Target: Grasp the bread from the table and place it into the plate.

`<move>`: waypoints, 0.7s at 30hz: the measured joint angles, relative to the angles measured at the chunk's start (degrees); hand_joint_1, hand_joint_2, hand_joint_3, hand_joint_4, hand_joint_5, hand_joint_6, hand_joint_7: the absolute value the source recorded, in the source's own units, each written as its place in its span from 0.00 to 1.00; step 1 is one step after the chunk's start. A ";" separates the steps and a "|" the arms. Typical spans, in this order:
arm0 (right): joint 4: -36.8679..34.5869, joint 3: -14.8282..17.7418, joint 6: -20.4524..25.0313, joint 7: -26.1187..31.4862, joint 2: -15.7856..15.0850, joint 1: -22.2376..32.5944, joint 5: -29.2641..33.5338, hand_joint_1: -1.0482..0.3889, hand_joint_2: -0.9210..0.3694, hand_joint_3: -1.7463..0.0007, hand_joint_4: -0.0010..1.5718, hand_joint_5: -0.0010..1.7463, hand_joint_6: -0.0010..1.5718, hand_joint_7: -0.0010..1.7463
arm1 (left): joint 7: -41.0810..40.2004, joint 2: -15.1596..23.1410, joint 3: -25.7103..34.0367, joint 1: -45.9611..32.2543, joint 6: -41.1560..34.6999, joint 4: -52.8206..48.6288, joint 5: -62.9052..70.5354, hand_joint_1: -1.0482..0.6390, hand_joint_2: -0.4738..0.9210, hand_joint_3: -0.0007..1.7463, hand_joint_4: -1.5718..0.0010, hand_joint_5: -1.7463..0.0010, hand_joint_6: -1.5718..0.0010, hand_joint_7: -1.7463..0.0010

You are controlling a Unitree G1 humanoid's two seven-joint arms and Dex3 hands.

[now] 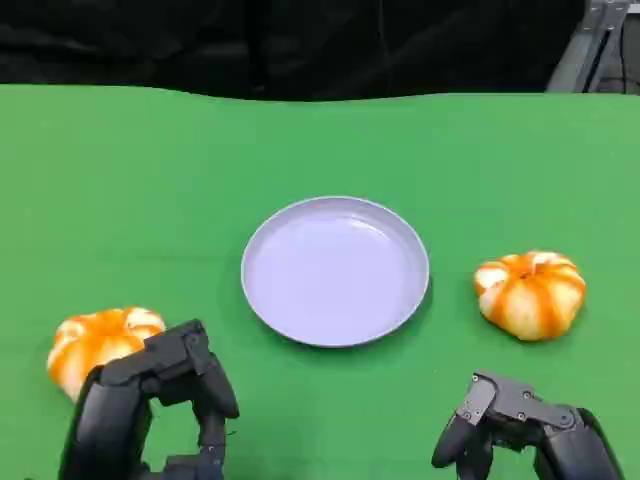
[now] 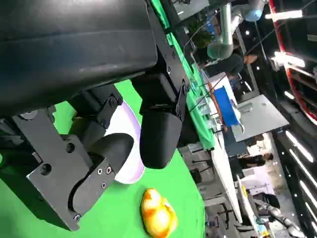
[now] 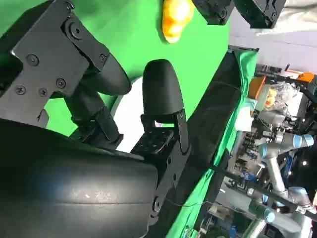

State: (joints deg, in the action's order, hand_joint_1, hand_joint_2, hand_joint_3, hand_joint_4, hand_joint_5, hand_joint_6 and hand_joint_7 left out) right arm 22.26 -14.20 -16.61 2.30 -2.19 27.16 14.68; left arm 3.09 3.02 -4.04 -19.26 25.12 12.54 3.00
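A pale lilac plate (image 1: 335,270) lies empty at the middle of the green table. Two orange-and-white striped round breads lie on the cloth: one (image 1: 530,293) right of the plate, the other (image 1: 98,346) at the near left. My left hand (image 1: 165,395) hovers beside the left bread, just to its right, fingers apart and holding nothing. My right hand (image 1: 515,420) hangs near the front edge, below the right bread, also empty. The left wrist view shows my fingers (image 2: 158,134) over the plate (image 2: 130,158), with a bread (image 2: 158,213) beyond. In the right wrist view a bread (image 3: 176,17) lies past the plate (image 3: 130,116).
The green cloth (image 1: 150,180) covers the whole table, with a black backdrop behind its far edge. A grey metal stand (image 1: 590,45) rises at the far right corner. The wrist views show other tables, robot arms and people in the room beyond.
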 measured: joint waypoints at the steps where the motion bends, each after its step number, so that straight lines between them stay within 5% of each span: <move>1: 0.00 0.00 0.00 0.00 0.00 0.00 0.00 0.72 0.57 0.06 0.56 1.00 0.52 0.84 | 0.00 0.00 0.01 0.00 0.00 0.00 0.00 0.60 0.44 1.00 0.38 0.00 0.44 0.05; 18: 0.01 -0.03 0.02 -0.02 -0.01 0.10 0.09 0.72 0.56 0.07 0.56 1.00 0.52 0.84 | 0.03 0.02 0.22 -0.01 -0.36 0.01 -0.27 0.61 0.44 1.00 0.44 0.04 0.47 0.13; 19: 0.01 -0.03 0.02 -0.02 -0.01 0.10 0.10 0.72 0.56 0.07 0.57 1.00 0.52 0.84 | 0.03 0.02 0.23 -0.01 -0.39 0.01 -0.27 0.59 0.51 0.81 0.59 0.20 0.60 0.32; 21: 0.06 0.02 0.03 -0.02 0.00 0.13 0.01 0.72 0.56 0.07 0.57 1.00 0.52 0.84 | -0.21 0.11 0.64 -0.12 -3.47 1.61 2.27 0.57 0.57 0.68 0.67 0.29 0.64 0.46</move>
State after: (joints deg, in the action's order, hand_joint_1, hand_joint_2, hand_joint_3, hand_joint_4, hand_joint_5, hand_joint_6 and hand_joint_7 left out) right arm 22.31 -14.19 -16.58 2.28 -2.19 27.29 14.68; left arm 2.88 3.13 -3.40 -19.39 21.65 14.15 5.27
